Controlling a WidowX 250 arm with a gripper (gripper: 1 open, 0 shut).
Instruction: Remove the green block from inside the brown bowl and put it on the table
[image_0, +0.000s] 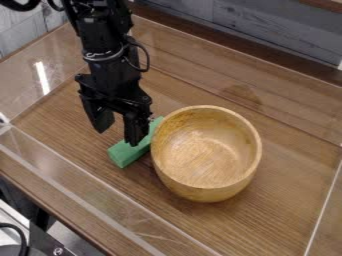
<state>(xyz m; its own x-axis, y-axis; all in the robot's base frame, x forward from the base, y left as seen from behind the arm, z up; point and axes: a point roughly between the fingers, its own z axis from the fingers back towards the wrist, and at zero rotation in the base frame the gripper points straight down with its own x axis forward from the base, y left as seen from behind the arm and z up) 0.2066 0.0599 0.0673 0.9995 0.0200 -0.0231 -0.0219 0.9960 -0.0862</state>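
Note:
The green block lies flat on the table, just left of the brown bowl, with one end close against the bowl's outer wall. My gripper hangs directly above the block with its black fingers spread apart, holding nothing. One finger partly covers the block's middle. The bowl sits upright and nothing shows inside it.
Clear acrylic walls run along the near and left edges of the table. The black arm rises toward the upper left. Cables sit outside the wall at the bottom left.

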